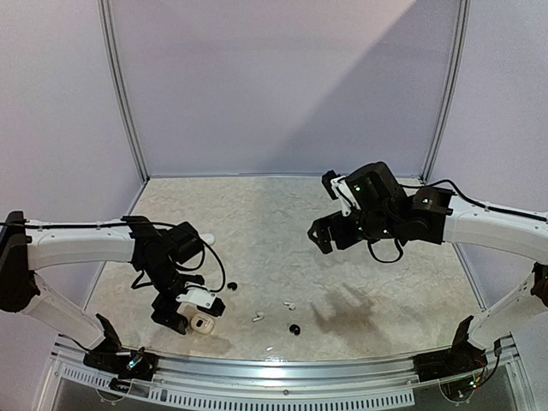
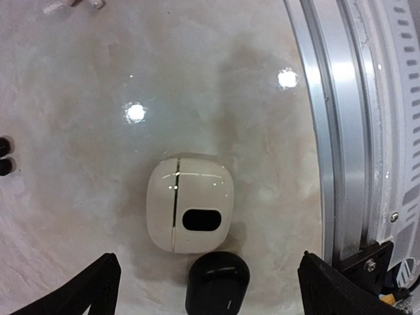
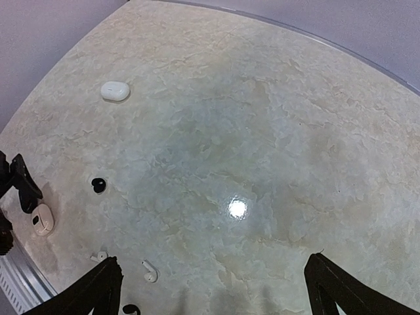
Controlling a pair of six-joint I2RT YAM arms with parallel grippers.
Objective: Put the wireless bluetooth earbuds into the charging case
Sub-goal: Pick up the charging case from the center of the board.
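Note:
A white charging case lies shut on the table, and a black case touches its left side. My left gripper hovers just over both, open, with nothing gripped. From above, that gripper is at the front left beside the white case. Loose earbuds lie to its right: a black earbud, two white earbuds and another black earbud. My right gripper hangs open high over mid table. Its view shows a white earbud and a black earbud.
A second white case lies farther back on the left, partly hidden behind the left arm in the top view. The metal rail of the table's front edge runs close to the left gripper. Grey walls enclose the table.

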